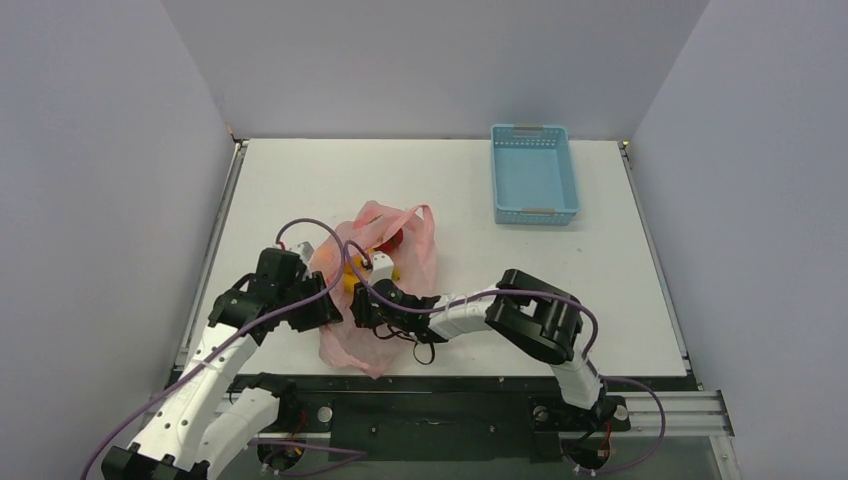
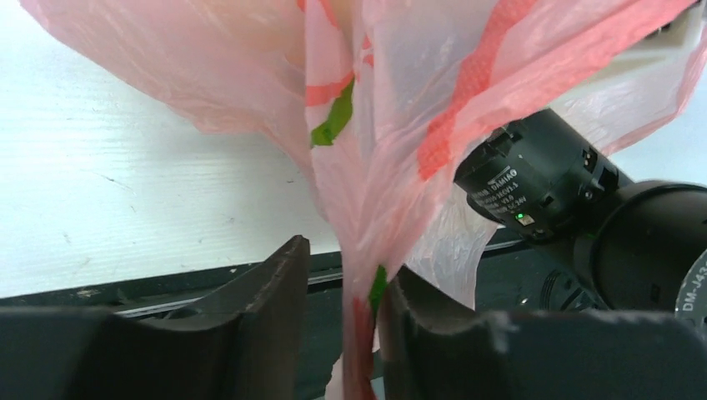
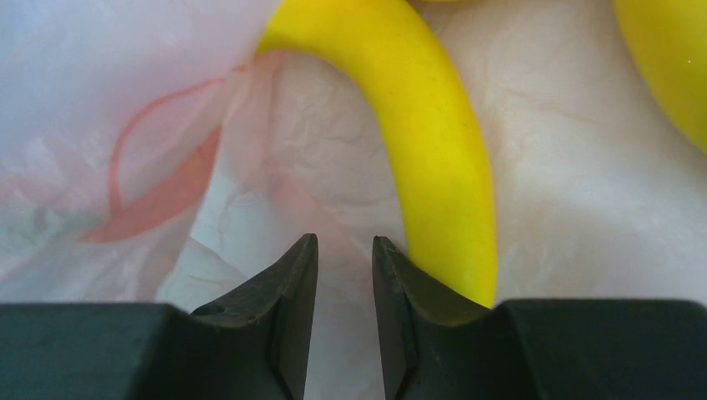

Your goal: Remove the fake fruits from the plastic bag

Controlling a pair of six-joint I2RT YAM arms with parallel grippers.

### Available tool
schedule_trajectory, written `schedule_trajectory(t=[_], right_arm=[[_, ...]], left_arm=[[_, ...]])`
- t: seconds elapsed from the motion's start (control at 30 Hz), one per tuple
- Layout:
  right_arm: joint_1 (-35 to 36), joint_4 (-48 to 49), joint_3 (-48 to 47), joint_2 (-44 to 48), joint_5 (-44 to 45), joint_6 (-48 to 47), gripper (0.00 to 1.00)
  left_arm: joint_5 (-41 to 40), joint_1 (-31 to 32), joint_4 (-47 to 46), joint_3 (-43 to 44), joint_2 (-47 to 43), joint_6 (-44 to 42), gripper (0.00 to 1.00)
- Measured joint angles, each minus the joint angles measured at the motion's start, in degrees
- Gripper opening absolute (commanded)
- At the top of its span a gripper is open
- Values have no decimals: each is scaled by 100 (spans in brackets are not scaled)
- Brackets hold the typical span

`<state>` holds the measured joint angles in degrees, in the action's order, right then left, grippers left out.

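The pink plastic bag (image 1: 385, 262) lies crumpled near the table's front, with yellow fake fruits (image 1: 353, 272) and a red one (image 1: 393, 243) showing at its mouth. My left gripper (image 1: 335, 306) is at the bag's left side. In the left wrist view its jaws (image 2: 346, 262) stand apart, and a gathered strand of the bag (image 2: 250, 75) hangs between them against the right finger only. My right gripper (image 1: 362, 306) reaches inside the bag. Its jaws (image 3: 344, 239) are slightly apart with only film behind the gap. A yellow banana (image 3: 442, 150) curves just outside the right finger, and another yellow fruit (image 3: 667, 58) is at the top right.
A light-blue slotted basket (image 1: 535, 172) stands at the back right of the white table (image 1: 300, 180). The right arm's black wrist (image 2: 534, 179) sits close behind the bag in the left wrist view. The table's dark front rail runs just below both grippers.
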<state>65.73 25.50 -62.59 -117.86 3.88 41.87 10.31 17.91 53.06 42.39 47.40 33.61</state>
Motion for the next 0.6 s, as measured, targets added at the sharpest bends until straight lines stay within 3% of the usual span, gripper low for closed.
schedule_trajectory(t=[0.07, 0.2, 0.37, 0.43, 0.53, 0.57, 0.6], right_arm=[[-2, -177, 94, 149, 76, -59, 30], [-28, -564, 299, 717, 227, -184, 34], [-129, -680, 328, 1403, 372, -321, 42], [-173, -684, 328, 1534, 452, -391, 47], [-247, -754, 328, 1572, 538, -509, 64], [-271, -815, 328, 1565, 538, -555, 66], [-286, -901, 321, 1552, 540, -610, 69]], left_arm=[[-17, 2, 7, 0, -92, 4, 54], [-94, 2, 22, 90, -350, 33, 67], [-136, 2, -66, 352, -396, 28, 68], [-125, 2, -168, 413, -240, 24, 58], [-122, 7, -236, 428, 33, -15, 43], [-131, 4, -214, 428, 122, -52, 26], [-136, 4, -184, 428, 186, -109, 18]])
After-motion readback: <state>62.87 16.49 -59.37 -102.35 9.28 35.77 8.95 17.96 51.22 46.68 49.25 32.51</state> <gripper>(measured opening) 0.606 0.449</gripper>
